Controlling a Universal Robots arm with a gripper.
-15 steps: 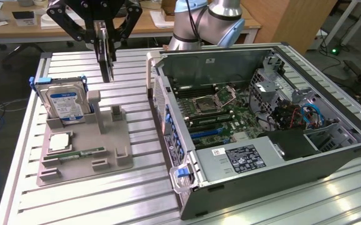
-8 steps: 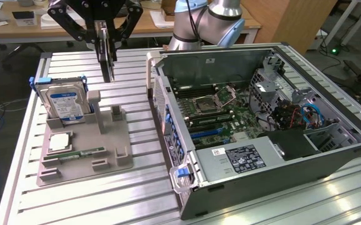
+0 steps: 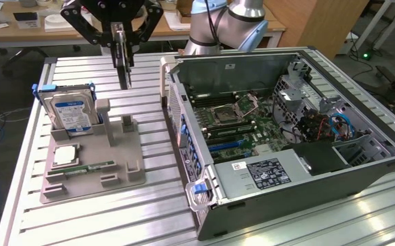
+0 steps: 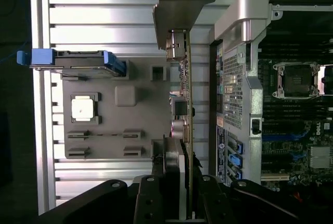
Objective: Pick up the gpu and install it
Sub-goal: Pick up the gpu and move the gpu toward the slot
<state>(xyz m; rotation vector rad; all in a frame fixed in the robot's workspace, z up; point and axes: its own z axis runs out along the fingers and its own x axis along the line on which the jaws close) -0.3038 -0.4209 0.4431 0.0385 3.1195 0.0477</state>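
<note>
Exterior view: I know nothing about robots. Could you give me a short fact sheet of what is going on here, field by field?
gripper: closed on the gpu
gpu: held upright in the air, lifted clear of the grey holder tray
grey holder tray: carries an upright hard drive, a processor chip and a RAM stick standing on its long edge
computer case: open, motherboard exposed, on the exterior view's right
installation: not done; card is outside the case
</note>
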